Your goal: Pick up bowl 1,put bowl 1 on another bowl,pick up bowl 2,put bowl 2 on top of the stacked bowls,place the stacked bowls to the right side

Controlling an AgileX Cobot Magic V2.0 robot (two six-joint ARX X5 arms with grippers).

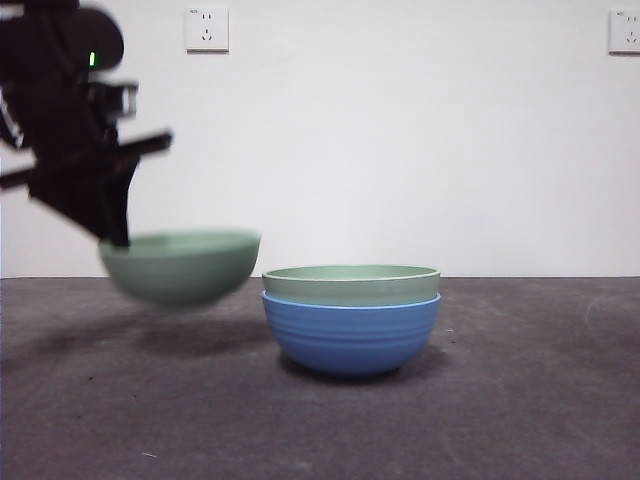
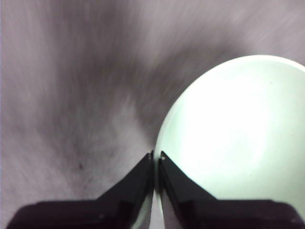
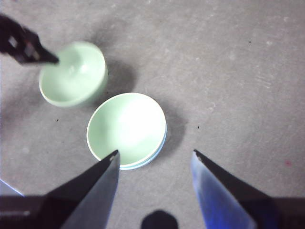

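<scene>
Left gripper (image 2: 156, 157) — green bowl (image 1: 180, 265) aloft

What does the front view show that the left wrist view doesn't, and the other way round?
Only the front view shows the stack: a green bowl nested in the blue bowl on the table, plus two wall sockets. It also shows the carried bowl off the table, beside the stack and apart from it.

Only the left wrist view shows the left gripper with its jaws pinched on that bowl's rim, and the bowl's pale inside.

Both show the left gripper holding the carried bowl.
</scene>
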